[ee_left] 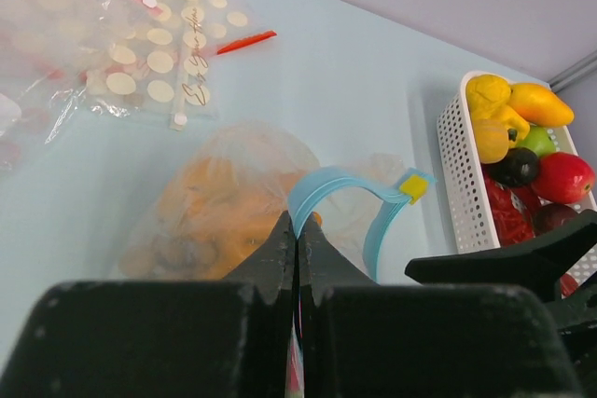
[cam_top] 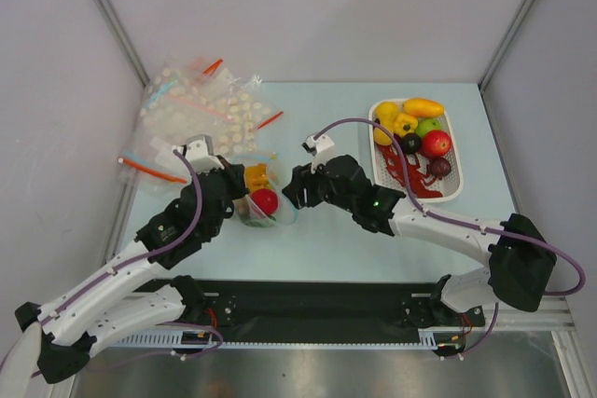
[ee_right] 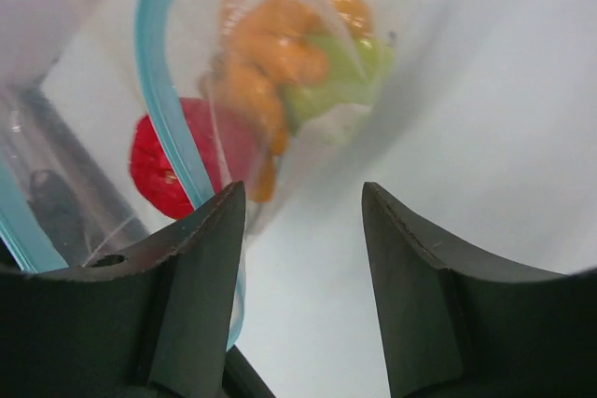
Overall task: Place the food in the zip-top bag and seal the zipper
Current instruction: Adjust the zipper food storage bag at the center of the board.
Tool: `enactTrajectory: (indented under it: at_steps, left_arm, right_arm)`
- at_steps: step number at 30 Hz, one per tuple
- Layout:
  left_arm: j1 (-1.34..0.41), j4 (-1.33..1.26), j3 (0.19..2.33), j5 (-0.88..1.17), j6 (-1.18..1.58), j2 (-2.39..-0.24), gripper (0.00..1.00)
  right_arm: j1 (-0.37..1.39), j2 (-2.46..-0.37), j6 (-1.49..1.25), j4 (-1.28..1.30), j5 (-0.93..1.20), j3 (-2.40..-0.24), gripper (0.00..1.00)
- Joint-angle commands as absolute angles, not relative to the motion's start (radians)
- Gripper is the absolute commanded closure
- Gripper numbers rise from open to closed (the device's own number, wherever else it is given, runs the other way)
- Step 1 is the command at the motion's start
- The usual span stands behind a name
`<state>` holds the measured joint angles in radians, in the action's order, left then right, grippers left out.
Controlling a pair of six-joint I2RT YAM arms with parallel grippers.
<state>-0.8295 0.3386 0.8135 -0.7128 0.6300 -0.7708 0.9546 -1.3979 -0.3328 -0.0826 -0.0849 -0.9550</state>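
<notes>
Closest in the left wrist view, the left end effector [ee_left: 297, 236] has its fingers pressed together, with the light blue zipper [ee_left: 328, 180] curling up out of the pinch. It is holding the bag [cam_top: 268, 199] by one lip of its mouth. In the right wrist view the right end effector [ee_right: 300, 230] is spread wide and holds nothing. It faces the mouth of the bag from just beside it.

The bag lies mid-counter between the two end effectors. Inside are a red fruit [ee_right: 154, 161], an orange piece [ee_right: 278, 51] and something green [ee_right: 340, 72]. The zipper loops open, its yellow slider [ee_left: 413, 185] at one end, so the seal is not made.

I judge the job partly done. The white tray [cam_top: 459, 177] at the right holds other food: a mango [cam_top: 424, 106], a yellow pepper [cam_top: 404, 124], a red apple [cam_top: 436, 143] and dark pieces. Each of these stays there while the strip is closed.

For room, the counter [cam_top: 326, 240] is bare between bag and tray, giving the right arm an open path. The heap of spare bags [cam_top: 201, 104] lies behind the left arm, near the back corner. The tray sits close to the right wall. The bag is well in from the near edge.
</notes>
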Motion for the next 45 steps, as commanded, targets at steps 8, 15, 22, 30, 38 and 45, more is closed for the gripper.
enactTrajectory:
  at_steps: [8,15,22,30,38,45]
  left_arm:
    - [-0.825,0.273,0.819,-0.696,0.630,-0.784,0.98]
    - [-0.825,0.270,0.816,-0.701,0.626,-0.787,0.98]
    - [-0.825,0.284,0.825,-0.713,0.635,-0.808,0.98]
    - [-0.825,0.275,0.815,-0.713,0.635,-0.793,0.98]
    - [-0.825,0.276,0.822,-0.703,0.630,-0.811,0.99]
    - [-0.825,0.144,0.818,-0.401,0.486,-0.821,0.96]
  right_arm:
    - [0.971,-1.371,-0.333,-0.187,0.041,-0.946,0.46]
    - [0.971,-1.332,-0.330,-0.195,0.005,-0.925,0.50]
    - [0.985,-1.347,-0.310,-0.206,0.008,-0.922,0.50]
    - [0.994,-1.423,-0.318,-0.123,-0.055,-0.988,0.57]
    - [0.996,-1.416,-0.330,-0.081,-0.087,-1.006,1.00]
    - [0.948,-1.274,-0.377,-0.061,-0.173,-0.966,1.00]
